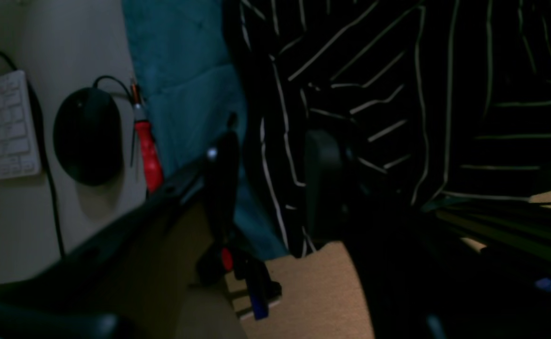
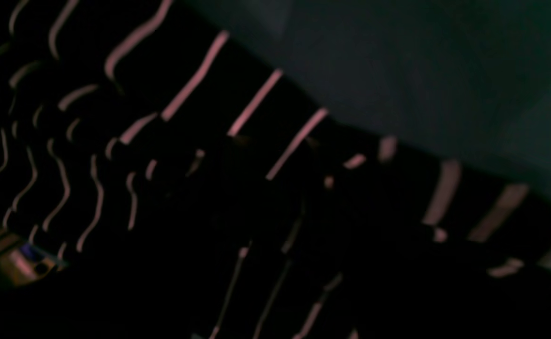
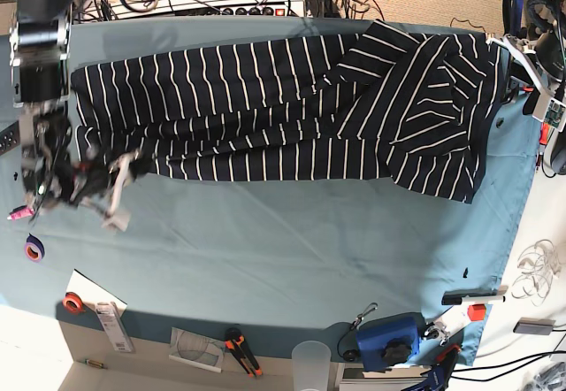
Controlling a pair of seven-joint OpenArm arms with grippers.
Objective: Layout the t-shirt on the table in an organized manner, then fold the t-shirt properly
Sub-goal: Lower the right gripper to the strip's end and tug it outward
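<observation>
The dark striped t-shirt (image 3: pixel 265 117) lies spread lengthwise along the far half of the teal table (image 3: pixel 283 258), bunched and folded over at its right end. My right gripper (image 3: pixel 119 192) is at the shirt's lower left corner, fingers spread, above the cloth. Its wrist view is dark and shows only striped fabric (image 2: pixel 115 188) on teal cloth (image 2: pixel 421 56). My left gripper (image 3: pixel 517 55) is at the table's far right corner by the shirt's edge. In the left wrist view its fingers (image 1: pixel 322 179) stand apart, with the shirt (image 1: pixel 397 94) lying below them.
Tape rolls (image 3: pixel 34 249) (image 3: pixel 72 302), orange-handled cutters (image 3: pixel 239 351), a clear cup (image 3: pixel 309 356) and a blue device (image 3: pixel 389 338) sit along the near edge. Cables and a power strip (image 3: pixel 221 6) lie behind the table. A keyboard (image 1: pixel 0 127), mouse (image 1: pixel 87 134) and red-handled tool (image 1: pixel 148 150) lie beside it.
</observation>
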